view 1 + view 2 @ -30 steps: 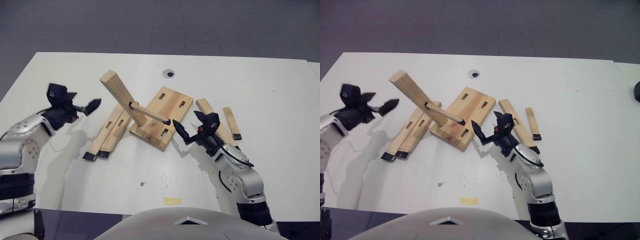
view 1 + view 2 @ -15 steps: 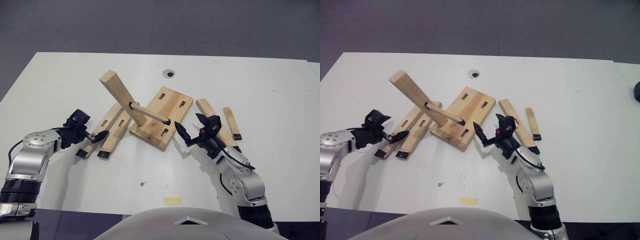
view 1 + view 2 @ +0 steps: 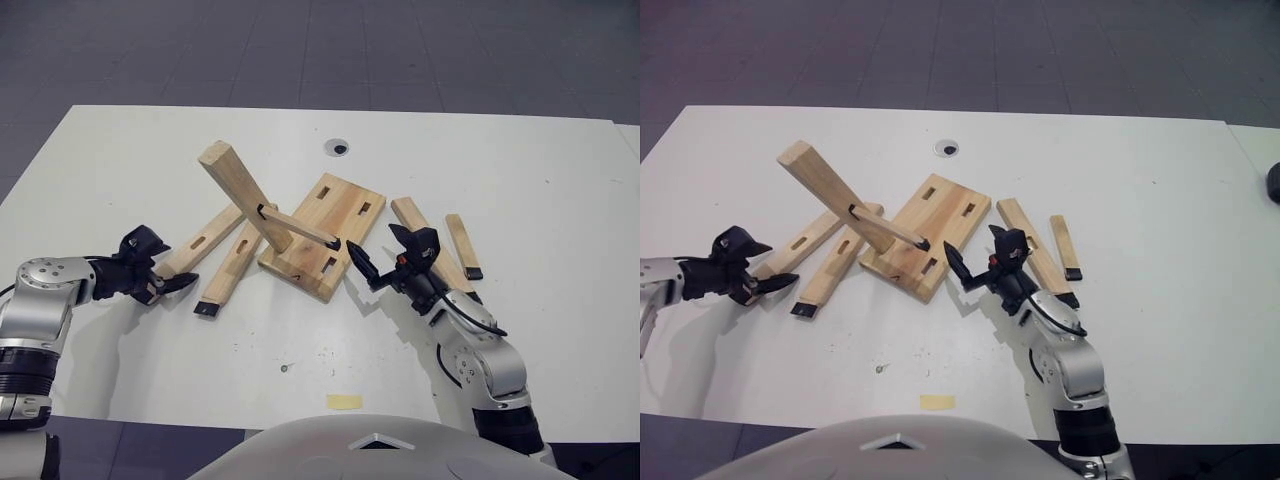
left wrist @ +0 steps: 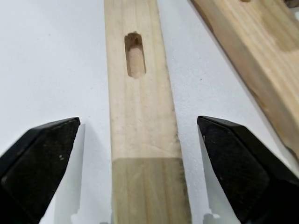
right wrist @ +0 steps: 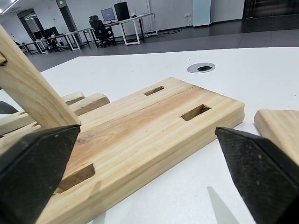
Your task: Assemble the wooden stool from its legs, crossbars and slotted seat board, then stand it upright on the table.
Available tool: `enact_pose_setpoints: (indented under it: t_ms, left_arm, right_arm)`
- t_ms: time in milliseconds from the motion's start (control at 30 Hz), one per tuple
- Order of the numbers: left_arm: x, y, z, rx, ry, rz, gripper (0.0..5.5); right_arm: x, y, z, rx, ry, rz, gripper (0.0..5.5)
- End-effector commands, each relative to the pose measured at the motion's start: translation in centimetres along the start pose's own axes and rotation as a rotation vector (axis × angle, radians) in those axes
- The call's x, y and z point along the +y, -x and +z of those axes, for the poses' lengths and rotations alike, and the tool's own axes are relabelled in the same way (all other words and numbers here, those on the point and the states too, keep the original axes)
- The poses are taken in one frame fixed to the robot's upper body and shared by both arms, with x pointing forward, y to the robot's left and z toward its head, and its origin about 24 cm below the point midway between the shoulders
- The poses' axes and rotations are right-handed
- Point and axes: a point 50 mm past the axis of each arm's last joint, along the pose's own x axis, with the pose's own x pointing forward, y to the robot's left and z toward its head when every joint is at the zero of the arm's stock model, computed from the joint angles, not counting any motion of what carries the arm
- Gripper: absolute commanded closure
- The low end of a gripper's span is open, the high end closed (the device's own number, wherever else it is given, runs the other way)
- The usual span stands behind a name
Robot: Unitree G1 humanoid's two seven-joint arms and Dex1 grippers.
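Note:
The slotted seat board [image 3: 338, 215] lies flat mid-table. One leg [image 3: 240, 190] stands tilted in it, with a thin crossbar [image 3: 305, 230] sticking out of its side. Two slotted legs lie left of the board: one [image 3: 203, 243] angled outward, the other [image 3: 232, 268] beside it. My left gripper [image 3: 172, 273] is open at table level, straddling the near end of the outer leg [image 4: 140, 102], one finger [image 4: 42, 154] on each side. My right gripper [image 3: 370, 237] is open just right of the board's near corner [image 5: 149, 126], holding nothing.
Another leg [image 3: 420, 235] and a short crossbar [image 3: 462, 245] lie right of the board, behind the right gripper. A round cable hole [image 3: 340, 147] is in the table behind the board. A yellow sticker [image 3: 345, 402] lies near the front edge.
The left arm dropped from above the table's left side to the outer leg's near end. That leg has swung, its near end now farther left of its neighbour. The right arm barely moved.

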Motion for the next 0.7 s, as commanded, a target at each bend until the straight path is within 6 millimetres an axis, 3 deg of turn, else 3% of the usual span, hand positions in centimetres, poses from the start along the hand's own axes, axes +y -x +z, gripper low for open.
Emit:
enact_pose_setpoints:
  t_ms: [33,367,600,700]
  left_arm:
    - [-0.1,0.1,-2.4,0.173,-0.022,-0.041,1.55]
    - [0.3,-1.5,-3.1,0.206,-0.095,0.023,3.18]
    - [1.0,-4.0,0.0,0.011,-0.076,0.188,3.37]
    - [2.0,-4.1,3.6,-0.194,-0.044,0.321,3.39]
  right_arm:
    - [0.1,-0.3,0.0,-0.01,0.007,-0.019,0.1]
    - [-0.2,-0.3,-0.2,-0.02,-0.014,-0.066,0.1]
    - [-1.4,-0.9,1.8,-0.082,0.012,-0.114,0.1]
    - [-2.3,-1.0,3.3,-0.148,0.002,-0.136,0.1]
